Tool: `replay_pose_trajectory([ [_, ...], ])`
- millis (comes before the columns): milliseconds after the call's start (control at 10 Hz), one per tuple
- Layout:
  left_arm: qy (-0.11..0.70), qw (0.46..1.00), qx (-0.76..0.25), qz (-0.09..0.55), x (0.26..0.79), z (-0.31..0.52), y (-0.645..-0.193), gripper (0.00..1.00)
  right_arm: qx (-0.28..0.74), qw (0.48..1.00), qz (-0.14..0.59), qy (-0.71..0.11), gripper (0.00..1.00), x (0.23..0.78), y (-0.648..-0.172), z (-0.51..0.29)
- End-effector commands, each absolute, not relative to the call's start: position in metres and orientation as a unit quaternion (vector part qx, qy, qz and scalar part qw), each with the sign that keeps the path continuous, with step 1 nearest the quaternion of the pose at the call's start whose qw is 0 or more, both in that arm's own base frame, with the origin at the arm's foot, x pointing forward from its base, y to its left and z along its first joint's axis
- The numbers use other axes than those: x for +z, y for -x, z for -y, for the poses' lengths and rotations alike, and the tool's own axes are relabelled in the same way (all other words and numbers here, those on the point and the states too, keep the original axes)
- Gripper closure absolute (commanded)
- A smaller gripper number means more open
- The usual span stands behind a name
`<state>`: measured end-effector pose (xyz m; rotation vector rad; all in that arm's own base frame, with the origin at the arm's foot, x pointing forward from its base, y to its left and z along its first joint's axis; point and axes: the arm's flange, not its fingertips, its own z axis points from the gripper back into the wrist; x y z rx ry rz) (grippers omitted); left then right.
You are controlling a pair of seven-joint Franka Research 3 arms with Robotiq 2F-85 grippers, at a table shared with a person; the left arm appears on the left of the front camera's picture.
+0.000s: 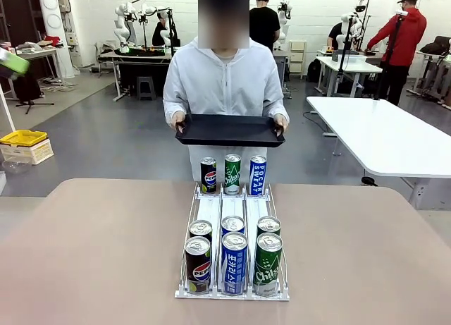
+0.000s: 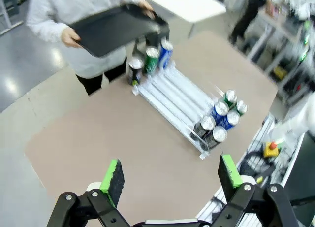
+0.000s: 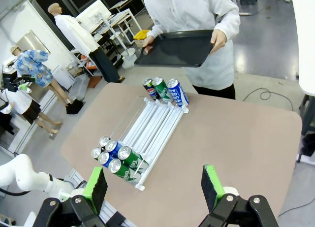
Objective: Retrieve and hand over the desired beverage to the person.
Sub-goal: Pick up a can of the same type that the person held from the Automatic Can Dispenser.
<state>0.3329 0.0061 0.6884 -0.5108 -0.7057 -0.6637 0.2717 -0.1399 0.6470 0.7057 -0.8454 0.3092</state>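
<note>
The person (image 1: 224, 82) in a white hooded jacket stands at the table's far side, holding a black tray (image 1: 230, 130) level with both hands. On the table a white three-lane can rack (image 1: 232, 230) holds a Pepsi can (image 1: 208, 175), a green Chilsung can (image 1: 232, 173) and a blue Pocari Sweat can (image 1: 258, 175) at its far end, and several more cans (image 1: 234, 261) at its near end. My left gripper (image 2: 171, 180) hangs open high above the table's left part. My right gripper (image 3: 153, 186) is open too, high over the near right part, empty.
The brown table (image 1: 99, 254) has bare surface on both sides of the rack. A white table (image 1: 384, 135) stands at the right beyond it. Other people and workbenches are far back in the room.
</note>
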Motion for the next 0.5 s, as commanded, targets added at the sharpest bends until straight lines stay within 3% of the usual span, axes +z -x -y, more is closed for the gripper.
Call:
replay_pose_trajectory([
  [0,0.151,0.906,-0.334,0.214,0.682,0.099,-0.361,0.0,0.152,0.835,0.404,-0.342,0.0,0.648,-0.274,0.14],
  [200,0.086,0.952,-0.26,0.133,0.639,0.199,-0.369,0.0,0.152,0.835,0.404,-0.342,0.0,0.648,-0.274,0.14],
  [400,0.03,0.976,-0.182,0.114,0.599,0.282,-0.359,0.0,0.152,0.835,0.404,-0.342,0.0,0.648,-0.274,0.14],
])
